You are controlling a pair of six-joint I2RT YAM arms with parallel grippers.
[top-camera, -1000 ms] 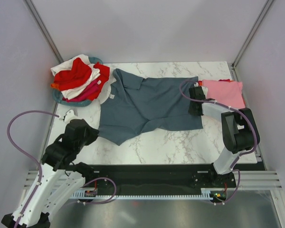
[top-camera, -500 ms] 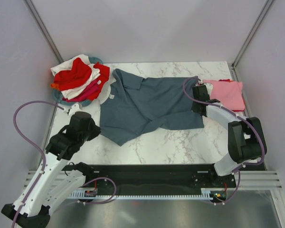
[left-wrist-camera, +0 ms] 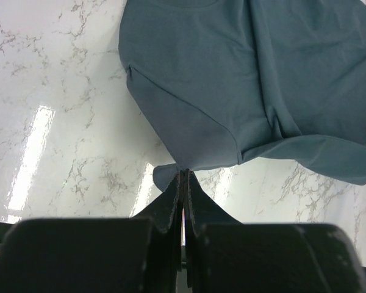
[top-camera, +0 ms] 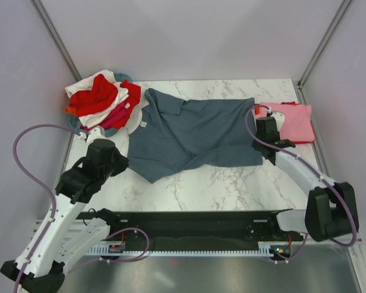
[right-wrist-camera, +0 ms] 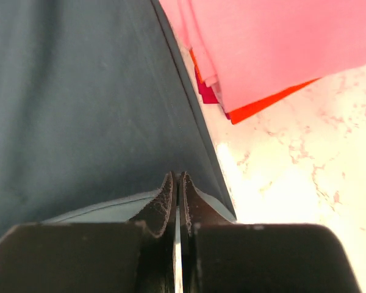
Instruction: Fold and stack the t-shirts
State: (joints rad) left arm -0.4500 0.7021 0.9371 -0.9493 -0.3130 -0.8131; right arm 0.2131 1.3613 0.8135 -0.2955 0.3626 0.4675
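Observation:
A slate blue-grey t-shirt (top-camera: 195, 131) lies spread across the marble table, partly rumpled along its near edge. My left gripper (top-camera: 128, 161) is shut on the shirt's near left edge; the left wrist view shows cloth (left-wrist-camera: 232, 79) pinched at the tips of the gripper (left-wrist-camera: 183, 173). At the shirt's near right corner my right gripper (top-camera: 260, 144) is shut, and the hem (right-wrist-camera: 97, 104) bunches around it (right-wrist-camera: 176, 177) in the right wrist view. Folded t-shirts, pink (top-camera: 293, 120) on top, sit at the right with red and orange edges (right-wrist-camera: 256, 105) showing beneath.
A heap of red, white and magenta t-shirts (top-camera: 102, 99) fills the round teal basket (top-camera: 75, 125) at the back left corner. Grey walls enclose the table on three sides. A black rail (top-camera: 189, 220) runs along the near edge.
My right gripper has shut on the shirt's right corner, and that arm has swung outward to the right. The left arm shifted slightly, still holding the shirt's left edge.

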